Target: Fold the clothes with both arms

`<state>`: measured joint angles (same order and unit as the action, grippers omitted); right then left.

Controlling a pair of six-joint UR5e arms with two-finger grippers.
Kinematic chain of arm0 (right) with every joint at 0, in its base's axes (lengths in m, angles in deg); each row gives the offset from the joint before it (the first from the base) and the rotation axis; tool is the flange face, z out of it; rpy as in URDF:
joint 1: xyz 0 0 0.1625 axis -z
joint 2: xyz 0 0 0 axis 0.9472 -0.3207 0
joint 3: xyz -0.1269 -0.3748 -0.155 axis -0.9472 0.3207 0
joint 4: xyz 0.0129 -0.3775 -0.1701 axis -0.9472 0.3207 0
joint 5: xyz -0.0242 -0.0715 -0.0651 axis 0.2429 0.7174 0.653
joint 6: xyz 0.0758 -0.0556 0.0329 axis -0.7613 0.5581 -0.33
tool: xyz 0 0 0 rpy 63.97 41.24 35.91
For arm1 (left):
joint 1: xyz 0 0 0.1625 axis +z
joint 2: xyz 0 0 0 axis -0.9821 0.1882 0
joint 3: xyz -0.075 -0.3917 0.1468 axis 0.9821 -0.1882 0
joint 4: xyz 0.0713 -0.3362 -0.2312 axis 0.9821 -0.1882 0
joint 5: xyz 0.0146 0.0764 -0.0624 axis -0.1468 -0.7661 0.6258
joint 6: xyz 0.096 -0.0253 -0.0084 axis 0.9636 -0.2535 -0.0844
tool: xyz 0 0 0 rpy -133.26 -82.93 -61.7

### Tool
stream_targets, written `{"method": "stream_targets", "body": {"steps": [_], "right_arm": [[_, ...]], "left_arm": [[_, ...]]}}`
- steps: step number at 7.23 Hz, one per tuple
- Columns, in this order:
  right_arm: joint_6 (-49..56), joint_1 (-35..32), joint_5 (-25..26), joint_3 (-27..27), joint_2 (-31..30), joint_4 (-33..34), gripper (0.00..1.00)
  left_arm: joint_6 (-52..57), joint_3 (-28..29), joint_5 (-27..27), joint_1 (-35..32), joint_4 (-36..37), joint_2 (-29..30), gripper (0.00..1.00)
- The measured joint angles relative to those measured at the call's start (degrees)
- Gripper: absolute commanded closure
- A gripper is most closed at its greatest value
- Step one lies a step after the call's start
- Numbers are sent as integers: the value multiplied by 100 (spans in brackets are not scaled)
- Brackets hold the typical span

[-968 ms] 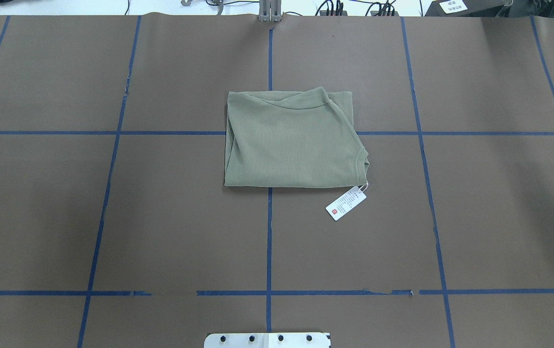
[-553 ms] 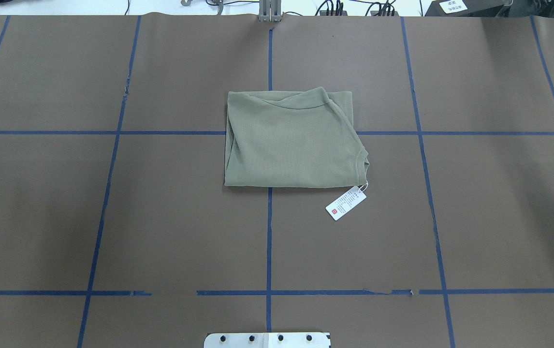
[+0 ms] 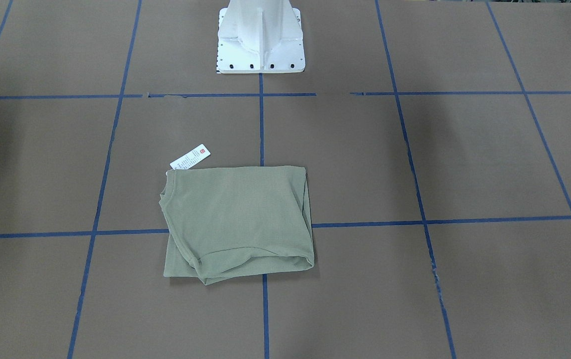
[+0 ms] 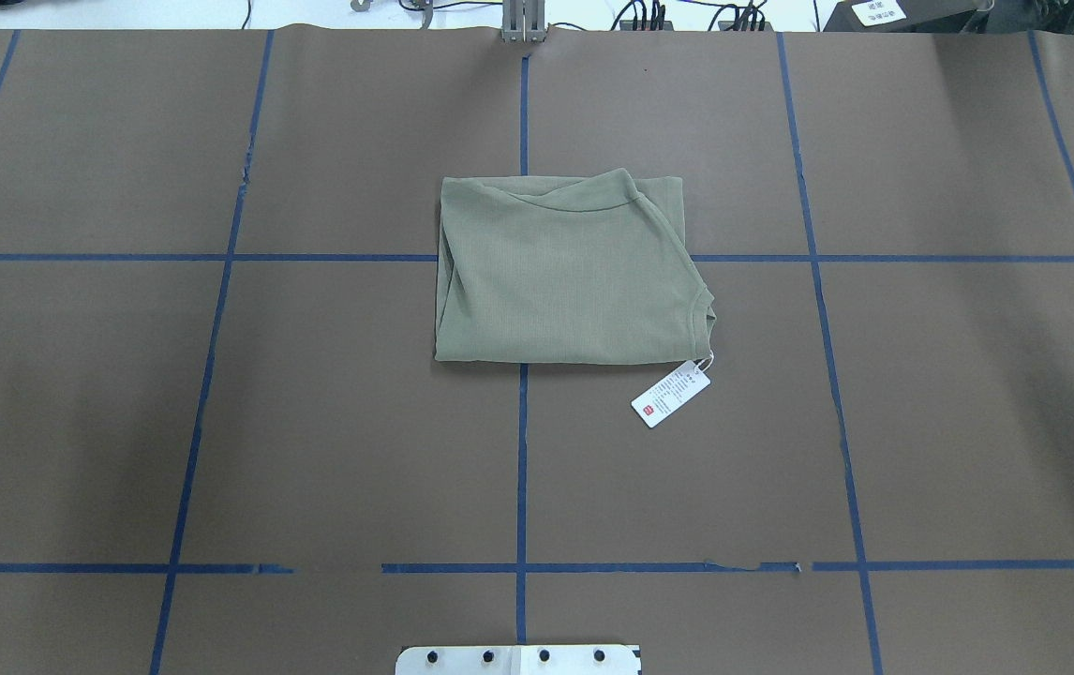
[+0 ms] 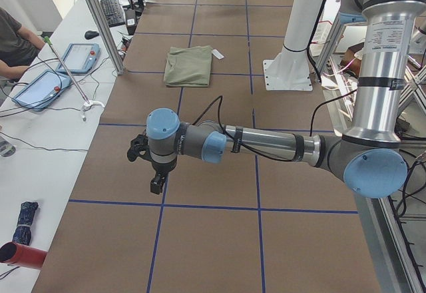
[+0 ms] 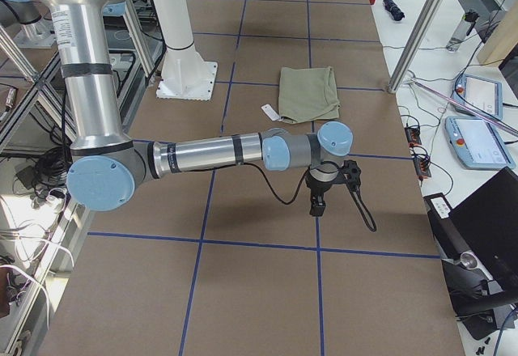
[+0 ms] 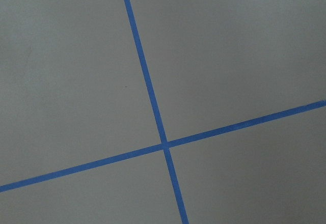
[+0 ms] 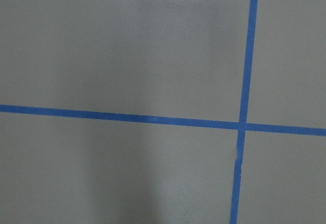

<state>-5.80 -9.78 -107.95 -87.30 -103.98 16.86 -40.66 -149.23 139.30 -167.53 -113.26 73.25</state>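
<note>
The left gripper [image 5: 157, 185] is held over bare table [image 4: 125, 422], well apart from the shirt [image 4: 565, 277]. Whether its jaws are spread or pressed together cannot be told. The shirt is laid mid-table as a folded rectangle, with its hang tag [image 4: 671, 395] trailing. The right gripper [image 6: 317, 205] is parked likewise, its jaw state equally untellable. The 2 arms are judged to be kept clear because folding looks complete.

The sage-green shirt [image 4: 560, 277] lies folded into a compact rectangle at the middle of the brown counter [image 4: 968, 422], over a crossing of the blue tape lines [image 4: 522, 469]. Its white hang tag [image 4: 670, 395] sticks out from the fold's 4 o'clock corner, flat on the counter. A white base plate [image 4: 518, 660] shows at the 6 o'clock edge.
</note>
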Motion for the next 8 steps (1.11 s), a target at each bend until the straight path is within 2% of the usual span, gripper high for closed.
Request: {"method": "stream_targets", "body": {"steps": [8], "right_arm": [[-14, 8, -38, -13, 24, -13, 0]], "left_arm": [[-16, -256, -12, -10, 12, -17, 0]]}}
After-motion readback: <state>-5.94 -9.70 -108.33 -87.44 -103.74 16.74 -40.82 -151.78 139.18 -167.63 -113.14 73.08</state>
